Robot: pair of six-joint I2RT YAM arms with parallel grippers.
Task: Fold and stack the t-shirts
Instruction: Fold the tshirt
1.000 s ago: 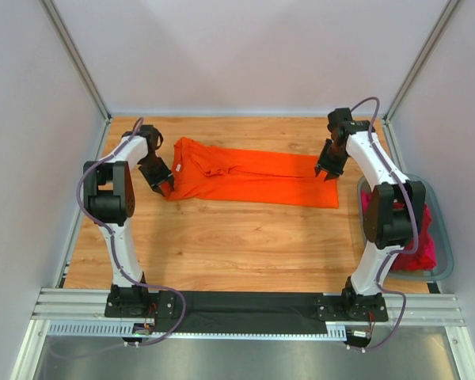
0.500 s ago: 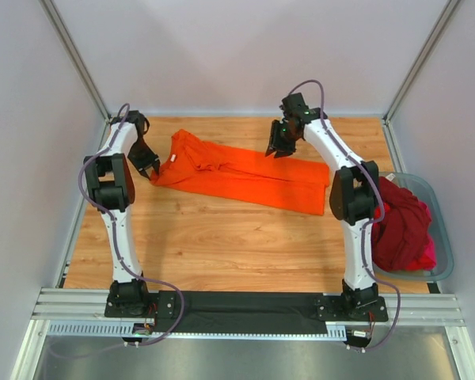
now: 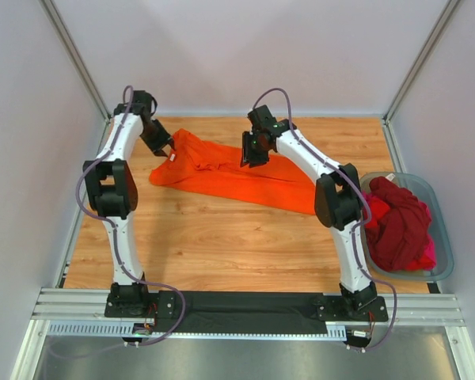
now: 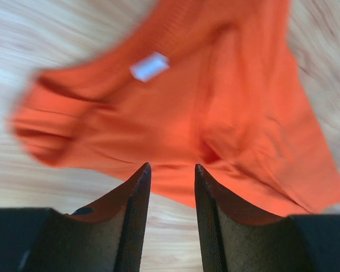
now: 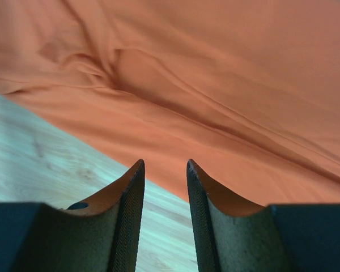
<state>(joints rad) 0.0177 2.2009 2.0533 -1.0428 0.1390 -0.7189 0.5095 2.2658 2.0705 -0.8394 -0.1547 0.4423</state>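
Top external, orange t-shirt (image 3: 214, 170) lying crosswise (left to right), neck leftward

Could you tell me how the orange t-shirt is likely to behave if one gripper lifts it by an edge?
Probably floppy: the orange t-shirt lies in soft creases and folds, so it would likely drape and sag from the pinch. It looks thin and light, so a push may bunch it rather than slide it whole over the table.

Right pincer (image 3: 252, 161) farther left over orange t-shirt (image 3: 222, 177); left pincer (image 3: 170, 149) farther back.
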